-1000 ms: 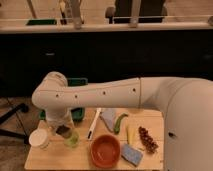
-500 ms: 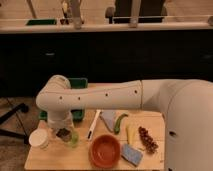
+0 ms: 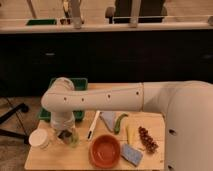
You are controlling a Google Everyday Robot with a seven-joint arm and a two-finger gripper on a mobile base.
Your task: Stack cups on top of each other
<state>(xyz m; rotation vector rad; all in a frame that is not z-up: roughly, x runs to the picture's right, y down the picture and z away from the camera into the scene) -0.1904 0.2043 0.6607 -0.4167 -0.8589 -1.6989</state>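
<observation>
Gripper [image 3: 65, 128], closed, near left above dark cup [image 3: 63, 134] and green cup [image 3: 73, 140]: misaligned seating risks toppling both.

With the claw [image 3: 65, 133] low over the left part of the wooden table [image 3: 55, 161], a white lidded tub [image 3: 39, 139] stands just left of it in the view. Behind the claw lies a green tray [image 3: 79, 84], partly hidden. To the claw's right lie a white stick-like utensil [image 3: 93, 125], a grey-blue packet [image 3: 108, 119], what may be a green pepper [image 3: 120, 123] and, farther off, a reddish cluster [image 3: 147, 139]. Right of the claw, nearer the front edge, sit an orange bowl [image 3: 105, 150] and a blue sponge [image 3: 131, 155].
</observation>
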